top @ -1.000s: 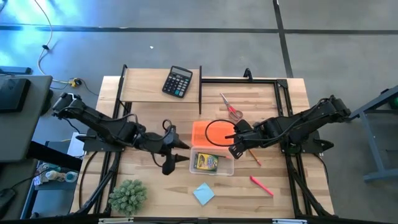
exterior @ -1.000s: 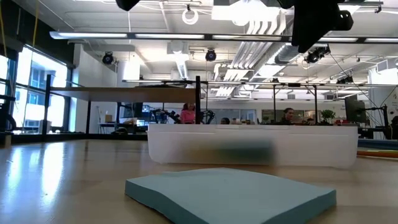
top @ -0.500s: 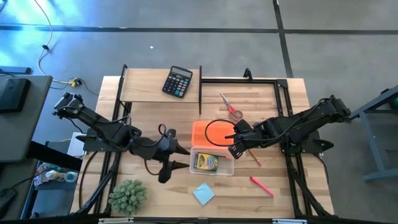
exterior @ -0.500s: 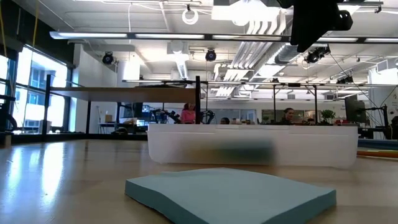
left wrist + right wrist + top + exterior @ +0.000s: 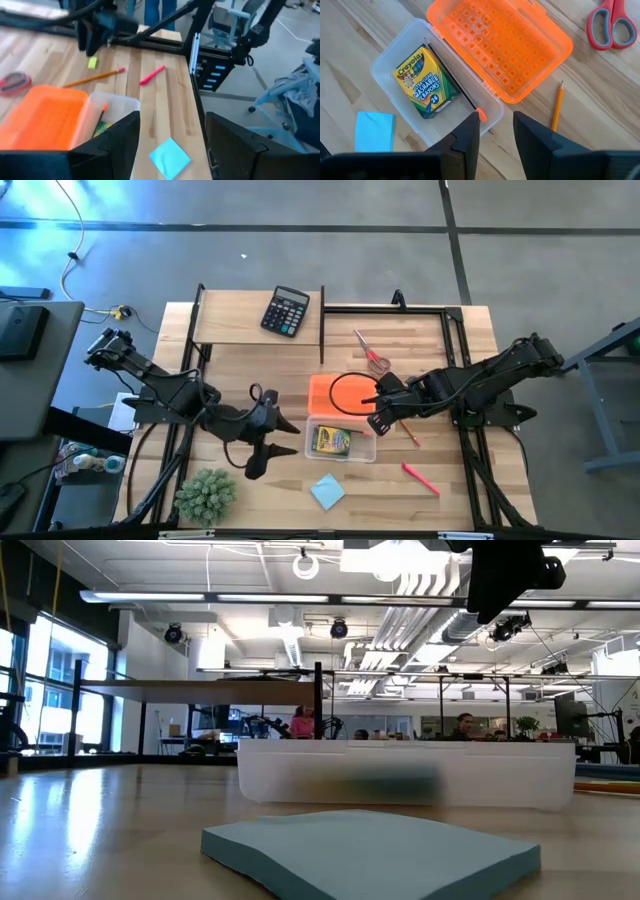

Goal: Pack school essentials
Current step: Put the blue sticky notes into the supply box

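Crayon pack (image 5: 426, 82): lying flat inside the clear box (image 5: 390, 55), long axis running along the box's length, label facing up.
Box lid (image 5: 500, 47): orange, lying open beside the box, hinged to its long side.
Black stick with orange tip (image 5: 454, 78): lying in the box alongside the crayons, parallel to the hinge side; what it is I cannot tell.
Scissors (image 5: 372, 353): resting on the table beyond the lid, red handles nearest the lid, blades pointing toward the far edge.
Pencil (image 5: 556, 106): lying on the wood just beside the lid, well apart from the box.
Red pen (image 5: 421, 478): lying diagonally near the table's front right.
Eraser (image 5: 92, 62): sitting on the table near the pencil.
Note pad (image 5: 327, 491): lying flat in front of the box, corner pointing at it.
Left gripper (image 5: 268, 448): hovering left of the box, fingers spread wide, carrying nothing.
Right gripper (image 5: 378, 408): hanging over the box's right end, fingers parted, gripping nothing.
Calculator (image 5: 285, 311): sitting at the far side.
Plant (image 5: 206, 494): standing at the front left corner.
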Robot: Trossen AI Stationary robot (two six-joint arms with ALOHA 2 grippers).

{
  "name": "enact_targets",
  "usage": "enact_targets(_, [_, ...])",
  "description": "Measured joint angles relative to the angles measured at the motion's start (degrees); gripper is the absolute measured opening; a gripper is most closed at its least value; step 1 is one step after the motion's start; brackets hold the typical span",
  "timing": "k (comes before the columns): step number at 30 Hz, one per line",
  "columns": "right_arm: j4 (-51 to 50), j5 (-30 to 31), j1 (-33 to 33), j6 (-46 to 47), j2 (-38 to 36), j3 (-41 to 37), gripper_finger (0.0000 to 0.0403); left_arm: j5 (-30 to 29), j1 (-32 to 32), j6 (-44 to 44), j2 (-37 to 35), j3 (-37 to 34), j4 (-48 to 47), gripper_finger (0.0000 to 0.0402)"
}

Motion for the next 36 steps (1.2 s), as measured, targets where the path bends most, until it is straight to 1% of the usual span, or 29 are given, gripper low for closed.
enact_targets(6, [0.02,0.01,0.0,0.0,0.0,0.0,0.011,0.33,-2.11,-4.74,0.0,0.0,-4.0,0.0213])
enact_targets(9, [0.02,0.02,0.0,0.0,0.0,0.0,0.011,0.54,-3.05,-8.93,0.0,0.0,-6.57,0.0213])
enact_targets(15, [0.04,0.02,-0.02,0.0,0.0,0.0,0.011,-1.68,-4.27,-14.43,0.0,0.0,-8.96,0.0213])
enact_targets(18, [0.06,0.02,0.0,0.0,0.0,0.0,0.011,-3.11,-5.05,-16.47,0.61,0.04,-7.89,0.0213])
enact_targets(22, [0.14,0.02,0.0,0.0,0.0,0.0,0.011,-3.42,-5.55,-16.45,2.82,0.04,-5.86,0.0213])
enact_targets(27, [0.32,0.02,0.0,0.0,0.0,0.0,0.011,-3.27,-6.43,-16.7,8.15,0.04,0.02,0.0213])
enact_targets(31, [0.38,0.02,0.0,0.02,0.01,0.0,0.011,-3.77,-6.55,-16.78,12.11,0.04,2.89,0.0213])
enact_targets(36, [0.62,0.03,-0.02,0.02,0.02,0.0,0.011,-3.86,-6.09,-16.7,16.23,0.04,4.08,0.0213])
